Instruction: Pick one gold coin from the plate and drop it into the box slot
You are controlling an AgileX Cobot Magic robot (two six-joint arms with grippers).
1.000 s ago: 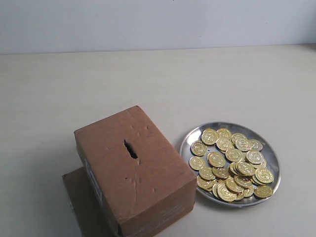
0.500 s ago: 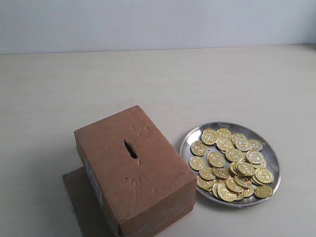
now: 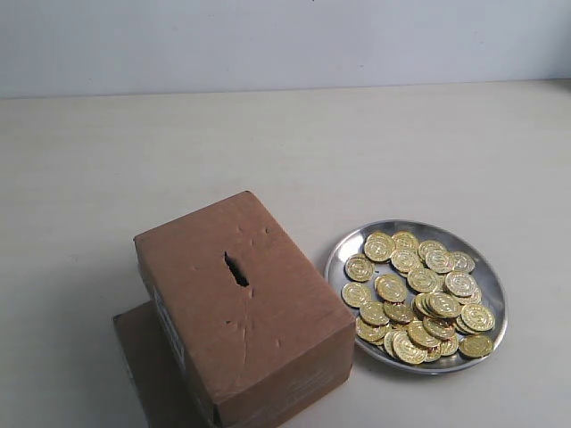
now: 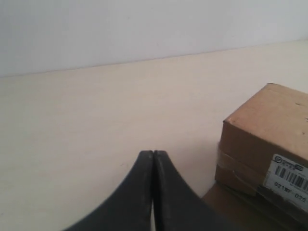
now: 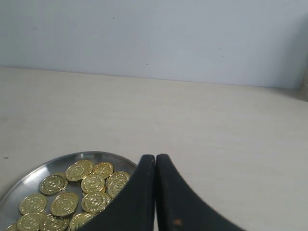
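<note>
**A:** Coins (image 3: 419,299): where are they?
**B:** Piled on the steel plate (image 3: 339,251), just beside the cardboard box (image 3: 259,330). Its slot (image 3: 236,269) faces up.
**A:** Grippers?
**B:** Left gripper (image 4: 153,155) and right gripper (image 5: 155,158) are both pressed together, holding nothing.
**A:** Handling?
**B:** Likely thin, light and slippery. I'd pinch a loose one by its edges, on the box side.

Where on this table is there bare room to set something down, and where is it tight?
Free: the wide table stretch behind the box and plate, up to the wall, and the patch left of the box. Crowded: the narrow gap between box and plate, and the plate, heaped with coins.
</note>
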